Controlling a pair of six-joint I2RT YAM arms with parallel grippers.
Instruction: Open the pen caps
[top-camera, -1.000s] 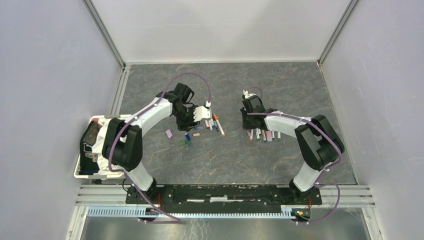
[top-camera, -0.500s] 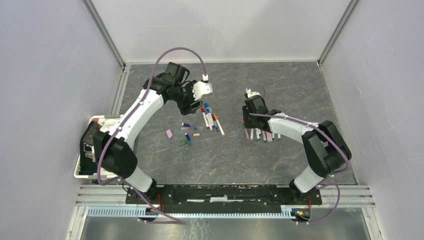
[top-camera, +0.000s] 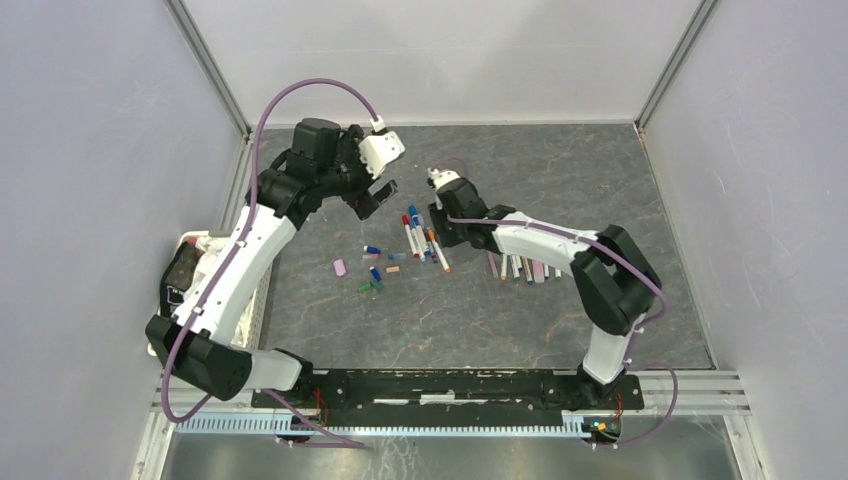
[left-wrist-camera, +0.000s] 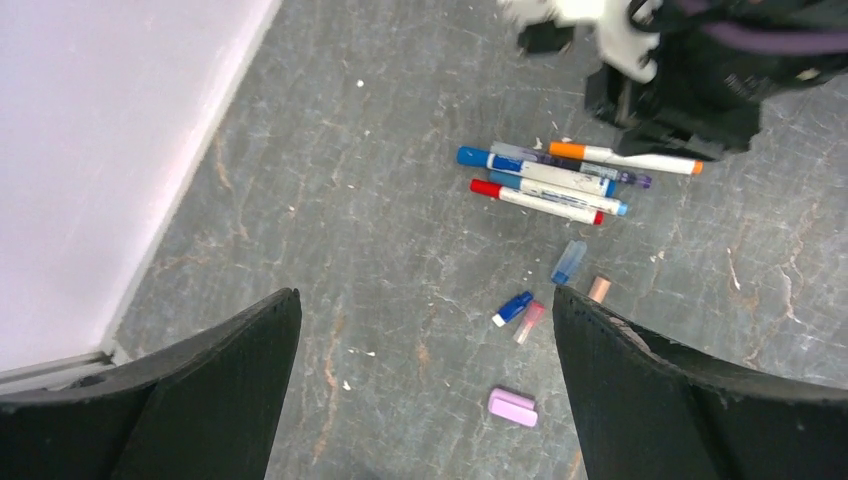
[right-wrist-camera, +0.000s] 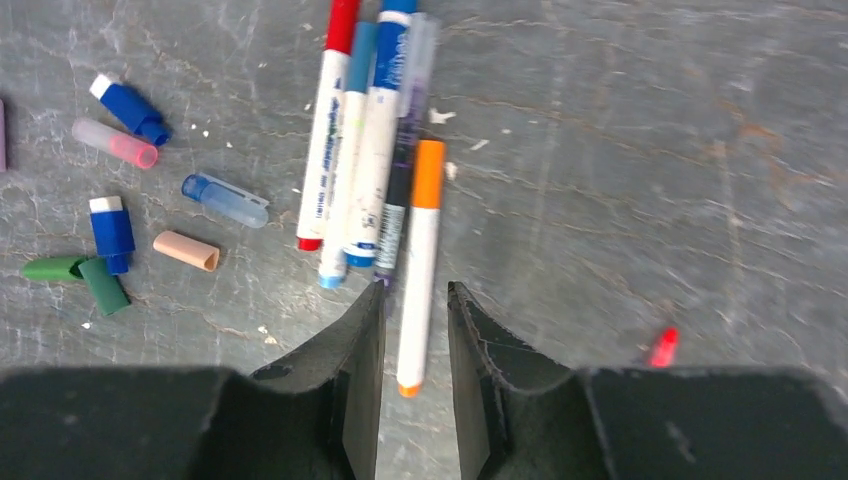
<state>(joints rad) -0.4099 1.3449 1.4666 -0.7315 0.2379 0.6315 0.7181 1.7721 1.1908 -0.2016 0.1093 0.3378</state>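
**A:** Looking at the middle bunch of pens (top-camera: 420, 238), which way do they run?

**B:** Five of them lie flat and side by side on the grey tabletop (top-camera: 600, 180). In your overhead view their long axes run from far-left to near-right. The red-capped pen (right-wrist-camera: 323, 150) and the blue-capped pen (right-wrist-camera: 375, 140) have their caps at the far end. The orange pen (right-wrist-camera: 420, 260) lies on the right edge of the bunch, with its orange cap far and its small orange end near.

**A:** And the arms?

**B:** Your right arm reaches low and leftward across the table. Your right gripper (right-wrist-camera: 415, 292) lines up with the orange pen's long axis, and its jaws are only narrowly parted. In the wrist view the pen's near end sits in the gap, but you cannot tell whether either finger touches it. Your left arm is raised, elbow high, wrist tipped down toward the table. Your left gripper (left-wrist-camera: 425, 295) hangs up and to the far-left of the bunch, jaws spread wide.

**A:** Where are the loose caps?

**B:** They are scattered just left of the bunch, apart from both sets of jaws. There is a blue cap (right-wrist-camera: 130, 108), a pink see-through cap (right-wrist-camera: 115, 143), a peach cap (right-wrist-camera: 186, 251) and two green caps (right-wrist-camera: 100, 283) lying together. A second row of pens (top-camera: 525, 268) lies to the right of your right gripper, just on the near side of its forearm.
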